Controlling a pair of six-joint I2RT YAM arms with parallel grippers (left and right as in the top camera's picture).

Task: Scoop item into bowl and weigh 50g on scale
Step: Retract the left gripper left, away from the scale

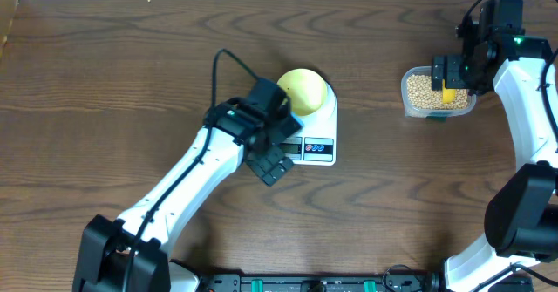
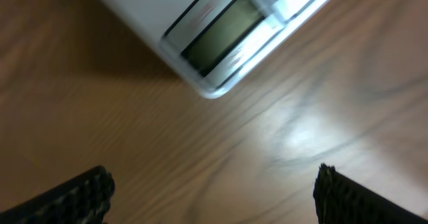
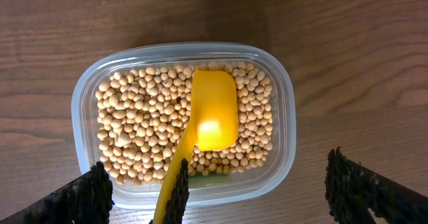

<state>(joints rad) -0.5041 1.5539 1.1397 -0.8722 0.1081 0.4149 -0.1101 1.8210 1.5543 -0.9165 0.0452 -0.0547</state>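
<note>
The bowl (image 1: 305, 87), pale yellow-green, is seen on the white scale (image 1: 321, 148) near the centre of the counter (image 1: 131, 83), partly covered by the left arm. The left tool (image 2: 212, 177) is spread wide and empty just off the scale's corner. The display is blurred and cannot be read. At right, the beans (image 3: 134, 130) are held in a clear tub (image 3: 284, 90). A yellow scoop (image 3: 214, 110) is laid on them, its handle cut off below. The right tool (image 3: 217, 177) is spread above the tub, gripping nothing.
</note>
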